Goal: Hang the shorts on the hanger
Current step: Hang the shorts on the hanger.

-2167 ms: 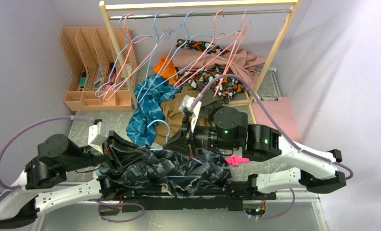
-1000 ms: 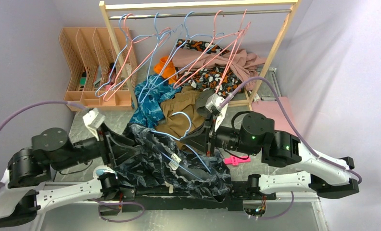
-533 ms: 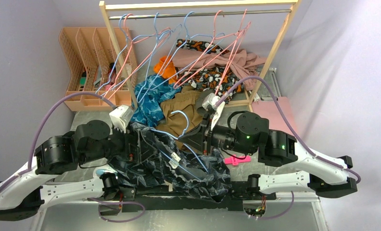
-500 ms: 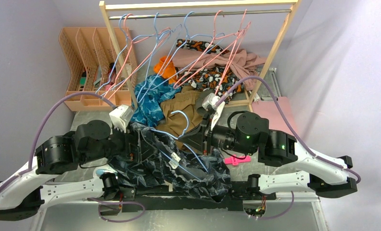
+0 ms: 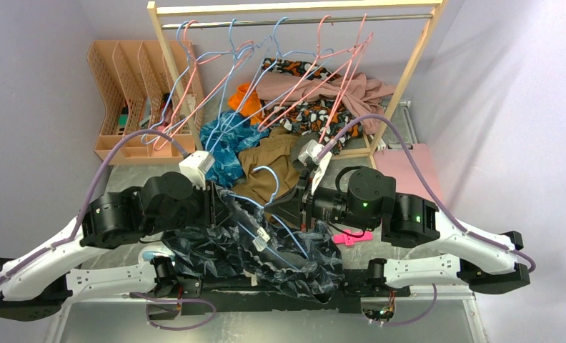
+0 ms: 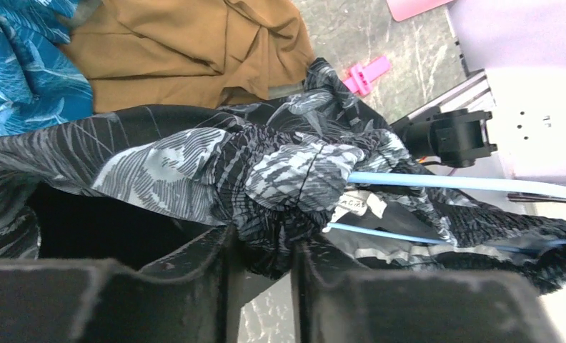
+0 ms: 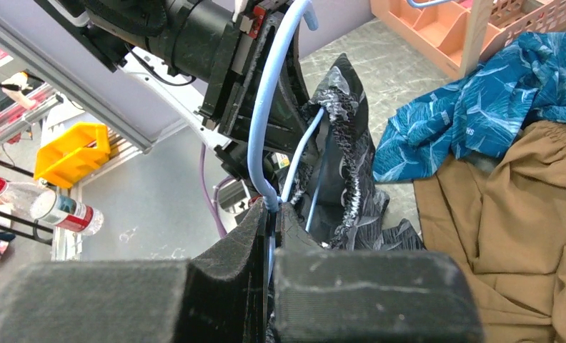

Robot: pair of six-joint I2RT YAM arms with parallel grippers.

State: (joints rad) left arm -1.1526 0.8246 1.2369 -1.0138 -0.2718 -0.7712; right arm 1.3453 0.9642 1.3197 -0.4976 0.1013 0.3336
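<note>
From above, the shorts (image 5: 280,257) lie bunched at lower middle. Left wrist view: my left gripper (image 6: 262,250) pinches a fold of them while the hanger (image 6: 444,181) runs through at right. Right wrist view: my right gripper (image 7: 273,214) clamps the hanger; tugging could slide fabric off.
</note>
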